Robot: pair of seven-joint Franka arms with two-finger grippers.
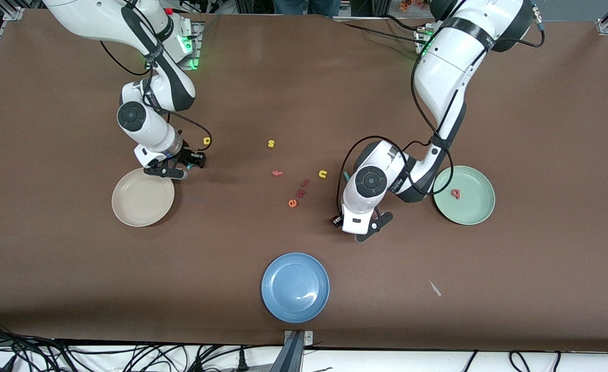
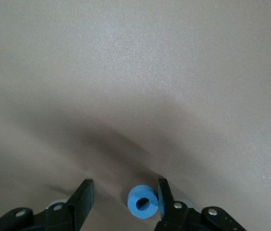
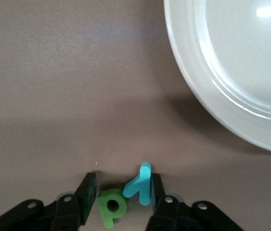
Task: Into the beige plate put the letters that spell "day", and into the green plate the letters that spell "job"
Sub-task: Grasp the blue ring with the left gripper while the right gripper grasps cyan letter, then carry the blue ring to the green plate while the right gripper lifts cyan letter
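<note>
My right gripper is low beside the beige plate, open around two letters pressed side by side: a green rounded one and a teal y. The plate's rim is close by in the right wrist view. The yellow rounded letter lies on the table just farther from the front camera than that gripper. My left gripper is down on the table with open fingers around the blue o, which touches one finger. The salmon b lies in the green plate. The teal j peeks out beside the left arm.
Loose letters lie mid-table: a yellow s, a red f, a yellow u, an orange e and two small red ones. A blue plate sits near the front edge. A pale scrap lies toward the left arm's end.
</note>
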